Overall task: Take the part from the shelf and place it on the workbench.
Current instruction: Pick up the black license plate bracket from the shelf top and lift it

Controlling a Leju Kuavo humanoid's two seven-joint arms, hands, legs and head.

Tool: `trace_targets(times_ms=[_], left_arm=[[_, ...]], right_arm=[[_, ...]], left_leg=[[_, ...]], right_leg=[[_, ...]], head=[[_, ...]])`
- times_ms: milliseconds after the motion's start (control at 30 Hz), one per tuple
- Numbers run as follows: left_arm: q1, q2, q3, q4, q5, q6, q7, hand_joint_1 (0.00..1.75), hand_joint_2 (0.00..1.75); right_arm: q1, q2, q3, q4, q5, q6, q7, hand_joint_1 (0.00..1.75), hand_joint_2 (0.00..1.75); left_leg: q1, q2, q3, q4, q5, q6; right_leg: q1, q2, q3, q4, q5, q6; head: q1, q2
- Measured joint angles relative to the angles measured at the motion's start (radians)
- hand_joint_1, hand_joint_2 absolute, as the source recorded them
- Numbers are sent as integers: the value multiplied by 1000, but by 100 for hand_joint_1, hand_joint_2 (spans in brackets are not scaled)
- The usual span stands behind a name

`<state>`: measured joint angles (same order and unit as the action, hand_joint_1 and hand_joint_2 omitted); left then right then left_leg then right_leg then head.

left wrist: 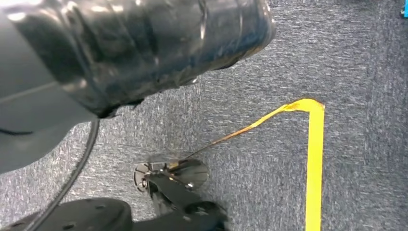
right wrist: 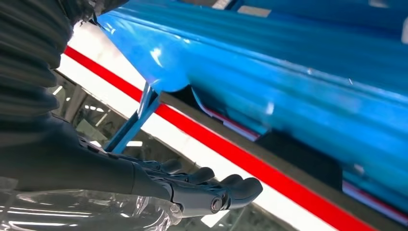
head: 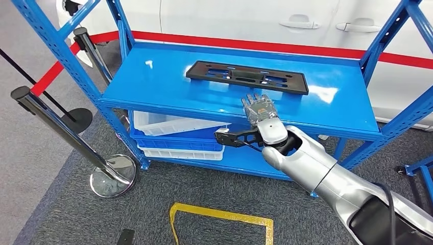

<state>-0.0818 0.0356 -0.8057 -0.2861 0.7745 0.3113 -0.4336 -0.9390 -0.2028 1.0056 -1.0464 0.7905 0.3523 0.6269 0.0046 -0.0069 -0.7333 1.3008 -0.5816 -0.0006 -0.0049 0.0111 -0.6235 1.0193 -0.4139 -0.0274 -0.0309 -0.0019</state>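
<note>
Here the right hand (head: 259, 109) is raised at the front edge of the blue shelf (head: 153, 87), its back toward the robot and fingers pointing up and away. Its fingers lie straight and a little apart, and it holds nothing; in the right wrist view the dark fingers (right wrist: 211, 185) reach out into free air, with nothing between them and the thumb. Whether the fingertips touch the shelf top I cannot tell.

The part (head: 247, 77), a flat black plate with cut-outs, lies on the top board just beyond the hand, farther back and slightly toward the robot's left. Its long axis runs across the shelf, side to side, roughly square to the line of the reaching arm, so the hand meets it along the long front edge near its middle. A small gap of bare blue board lies between the fingertips and that edge.

The right arm is clearly the nearer one; the left wrist view looks down at grey carpet (left wrist: 365, 72) and a yellow tape line (left wrist: 315, 163). The left hand's state I cannot tell.
</note>
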Motion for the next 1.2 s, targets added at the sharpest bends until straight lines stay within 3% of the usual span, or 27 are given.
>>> trace_targets(times_ms=[33, 67, 100, 167, 200, 333, 400, 467, 500, 533, 567, 633, 667, 733, 867, 933, 1000, 1033, 1067, 1133, 1200], left_arm=[[1, 0, 0, 0, 0, 0, 0, 0, 0], [2, 0, 0, 0, 0, 0, 0, 0, 0], [3, 0, 0, 0, 1, 0, 0, 0, 0], [1, 0, -1, 0, 1, 0, 0, 0, 0], [-1, 0, -2, 0, 1, 0, 0, 0, 0], [0, -2, -3, 0, 1, -1, 1, 0, 0], [0, -4, -3, 0, 1, -2, 1, 0, 0], [-2, -4, -3, 0, 2, -2, 1, 0, 0], [-3, -4, -3, 0, 2, -2, 1, 0, 0], [-2, -4, -3, 0, 2, -2, 1, 0, 0], [-1, -5, -3, 0, 2, -2, 1, 0, 0], [0, -7, -4, 0, 2, -3, 0, 0, 0], [-1, -8, -5, 0, 2, -4, 0, 0, 0], [-3, -8, -7, 0, 1, -4, -1, 0, 0], [-4, -9, -15, 0, 2, -5, -2, 0, 0], [-4, -10, -17, 0, 1, -6, -2, 0, 0], [-6, -11, -20, 0, 1, -6, -2, 0, 0], [-5, -11, -22, 0, 2, -6, -2, 0, 0], [-4, -12, -23, 0, 2, -6, -2, 0, 0], [-2, -11, -25, 0, 2, -6, -2, 0, 0], [-6, -11, -26, 0, 2, -6, -2, 0, 0]], right_arm=[[3, -2, 0, 2, 1, 2, 0, 0, 175], [4, -3, 0, 4, 1, 3, 1, 0, 175], [4, -4, 0, 5, 2, 4, 1, 0, 175], [3, -6, 0, 6, 4, 5, 1, 0, 175], [2, -8, 0, 6, 6, 6, 1, 0, 175], [2, -11, -1, 6, 14, 1, 2, 0, 175], [0, -13, -3, 5, 15, -6, 2, 0, 175], [1, -14, -3, 5, 15, -10, 1, 0, 175], [3, -14, -3, 5, 15, -10, 1, 0, 175], [5, -14, -3, 5, 15, -12, 0, 0, 175], [6, -15, -3, 5, 15, -14, 0, 0, 175], [4, -15, -4, 5, 15, -26, -3, 0, 175], [2, -15, -4, 4, 15, -35, -5, 0, 175], [-1, -13, -5, -3, 15, -51, -9, 0, 175], [-10, -10, -6, -22, 17, -66, -15, 0, 175], [-18, -4, -6, -32, 18, -68, -20, 0, 175], [-21, 2, -6, -37, 19, -68, -23, 0, 175], [-20, 4, -6, -38, 19, -68, -25, 0, 175], [-19, 6, -5, -38, 19, -68, -27, 0, 175], [-20, 9, -5, -41, 20, -68, -31, 0, 175], [-22, 12, -5, -44, 20, -68, -36, 0, 175]], left_leg=[[0, 0, -9, -1, 20, 0], [0, 0, 3, -45, 57, 2], [0, 0, 30, -117, 104, 6], [-4, 0, 85, -244, 157, 14], [-6, -1, 98, -275, 164, 17], [-2, -1, 112, -295, 160, 32], [2, 0, 122, -301, 160, 43], [1, 1, 124, -300, 155, 50], [1, 0, 125, -299, 153, 51], [1, 0, 126, -298, 151, 51], [1, -1, 128, -295, 147, 49], [2, -3, 132, -285, 137, 44], [0, -4, 130, -278, 131, 39], [-2, -4, 125, -270, 124, 29], [-1, -3, 115, -245, 102, 12], [2, -1, 70, -148, 55, 4], [3, -1, 1, -28, 18, -1], [3, 0, -19, -2, 21, -1], [3, 0, -22, -12, 43, 1], [2, 0, 24, -131, 119, 10], [-5, 0, 77, -244, 160, 21]], right_leg=[[0, 1, 5, 1, -4, 0], [0, 1, 10, 1, -8, 1], [0, 3, 17, 2, -12, 2], [2, 4, 24, 2, -20, 8], [4, 5, 24, 2, -21, 12], [4, 4, 21, 13, -35, 31], [4, 1, -18, 97, -80, 38], [2, 0, -92, 238, -135, 43], [1, 0, -120, 284, -144, 45], [-1, 0, -132, 297, -135, 46], [-3, 0, -122, 266, -106, 47], [-6, -1, -65, 137, -35, 45], [-6, -1, -37, 78, -14, 43], [-3, 0, -15, 29, -11, 36], [-4, 1, -6, 21, -14, 16], [-5, 0, 3, 18, -17, 7], [-2, 0, 8, 18, -22, 3], [0, 0, 11, 18, -25, 2], [1, 0, 15, 18, -28, 2], [3, 0, 25, 18, -36, 3], [5, 1, 31, 17, -43, 10]], head=[[0, 0], [0, 0], [0, 0], [0, 0], [1, 0], [2, 0], [4, 0], [6, 0], [6, 0], [6, 0], [6, 0], [6, 0], [6, 0], [5, 0], [3, 0], [1, 0], [0, 0], [0, 0], [0, 0], [0, 0], [0, 0]])
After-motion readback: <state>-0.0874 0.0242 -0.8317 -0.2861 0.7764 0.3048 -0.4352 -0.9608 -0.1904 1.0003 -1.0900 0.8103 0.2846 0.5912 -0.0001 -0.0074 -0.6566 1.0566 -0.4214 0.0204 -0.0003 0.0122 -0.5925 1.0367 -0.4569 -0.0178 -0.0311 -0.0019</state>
